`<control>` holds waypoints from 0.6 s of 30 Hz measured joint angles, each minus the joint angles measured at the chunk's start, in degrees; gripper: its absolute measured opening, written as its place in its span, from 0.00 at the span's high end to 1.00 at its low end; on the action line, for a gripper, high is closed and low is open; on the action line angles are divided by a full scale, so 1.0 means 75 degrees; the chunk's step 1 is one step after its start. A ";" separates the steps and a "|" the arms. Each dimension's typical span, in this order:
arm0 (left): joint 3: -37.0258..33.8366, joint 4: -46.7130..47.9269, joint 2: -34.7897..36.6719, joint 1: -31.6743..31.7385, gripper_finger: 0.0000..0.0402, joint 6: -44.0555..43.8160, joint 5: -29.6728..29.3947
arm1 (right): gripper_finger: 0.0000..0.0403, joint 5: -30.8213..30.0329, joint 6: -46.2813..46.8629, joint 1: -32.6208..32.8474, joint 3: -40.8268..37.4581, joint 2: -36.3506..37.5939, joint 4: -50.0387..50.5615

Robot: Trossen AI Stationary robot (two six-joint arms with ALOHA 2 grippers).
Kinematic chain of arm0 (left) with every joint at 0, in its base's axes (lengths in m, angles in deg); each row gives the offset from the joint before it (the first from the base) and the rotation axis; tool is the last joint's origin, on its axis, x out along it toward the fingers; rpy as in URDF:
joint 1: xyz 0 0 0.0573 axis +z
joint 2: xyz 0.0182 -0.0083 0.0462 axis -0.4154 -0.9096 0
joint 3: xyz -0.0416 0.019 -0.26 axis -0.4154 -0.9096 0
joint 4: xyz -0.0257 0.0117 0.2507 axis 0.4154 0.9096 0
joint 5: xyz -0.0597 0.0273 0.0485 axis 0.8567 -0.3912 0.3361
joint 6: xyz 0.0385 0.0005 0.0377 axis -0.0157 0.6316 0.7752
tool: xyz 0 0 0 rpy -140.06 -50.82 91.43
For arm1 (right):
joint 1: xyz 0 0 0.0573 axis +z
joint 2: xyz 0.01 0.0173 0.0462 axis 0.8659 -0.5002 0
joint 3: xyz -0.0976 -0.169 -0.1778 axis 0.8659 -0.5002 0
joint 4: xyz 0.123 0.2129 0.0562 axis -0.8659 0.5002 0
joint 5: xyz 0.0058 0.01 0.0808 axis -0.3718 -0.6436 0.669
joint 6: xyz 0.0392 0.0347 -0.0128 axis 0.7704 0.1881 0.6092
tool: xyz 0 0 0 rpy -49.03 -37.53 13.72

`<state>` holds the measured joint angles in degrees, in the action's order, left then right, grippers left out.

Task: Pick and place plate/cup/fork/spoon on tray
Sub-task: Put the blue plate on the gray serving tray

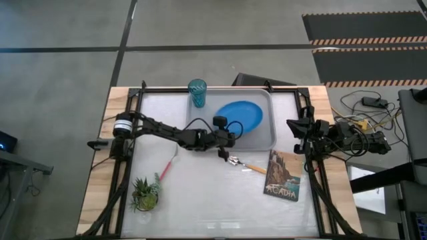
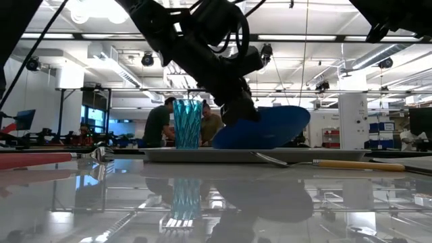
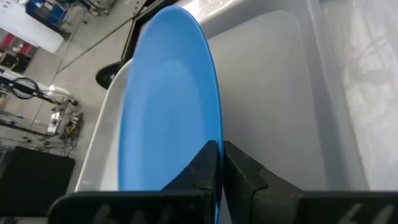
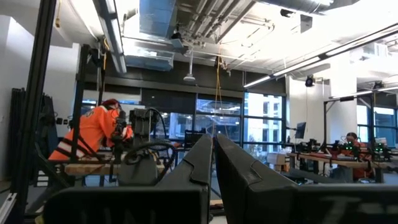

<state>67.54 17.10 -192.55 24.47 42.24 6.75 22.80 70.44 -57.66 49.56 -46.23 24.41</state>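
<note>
The left pincer clenches the plate's near rim, tilting it over the tray for lowering; the right pincer waits clenched, empty.

Right gripper fingers together, person in orange beyond

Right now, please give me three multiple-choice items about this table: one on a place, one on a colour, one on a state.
1. Where does the teal patterned tumbler stand?
A on the dark picture book
B at the grey plastic tray's corner
C beside the potted plant

2. What colour is the fork's handle?
A green
B pink-red
C black

3. What is the left gripper doing?
A gripping the round blue plate's rim
B hanging open
C holding the spoon

Key: 1 B, high view shows it there; 2 B, high view; 3 A, left wrist view shows fingers clamped on the rim.
</note>
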 joint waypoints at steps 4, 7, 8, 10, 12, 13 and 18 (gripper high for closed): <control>-0.0049 0.0013 0.0000 0.0067 1.00 -0.0030 0.0100 | 0.98 0.0000 0.0003 0.0000 0.0000 0.0000 0.0001; -0.0114 0.0018 0.0000 0.0067 1.00 -0.0083 0.0146 | 0.98 0.0000 0.0011 0.0000 0.0000 0.0000 0.0001; -0.0141 0.0017 0.0000 0.0067 1.00 -0.0138 0.0179 | 0.98 0.0000 0.0009 0.0000 0.0000 0.0000 0.0001; -0.0193 0.0012 0.0000 0.0078 1.00 -0.0202 0.0248 | 0.98 0.0000 0.0006 0.0000 0.0000 0.0000 0.0001; -0.0263 -0.0013 0.0000 0.0078 1.00 -0.0241 0.0277 | 0.98 0.0000 0.0008 0.0000 0.0000 0.0000 -0.0001; -0.0302 -0.0017 0.0000 0.0078 1.00 -0.0325 0.0280 | 0.98 0.0001 0.0009 0.0001 0.0000 0.0000 0.0000; -0.0446 0.0029 0.0000 0.0081 0.94 -0.0618 0.0335 | 0.98 0.0001 0.0001 0.0001 0.0000 0.0000 0.0001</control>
<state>64.20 17.32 -192.55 25.08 37.61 9.26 22.80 70.45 -57.65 49.56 -46.23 24.42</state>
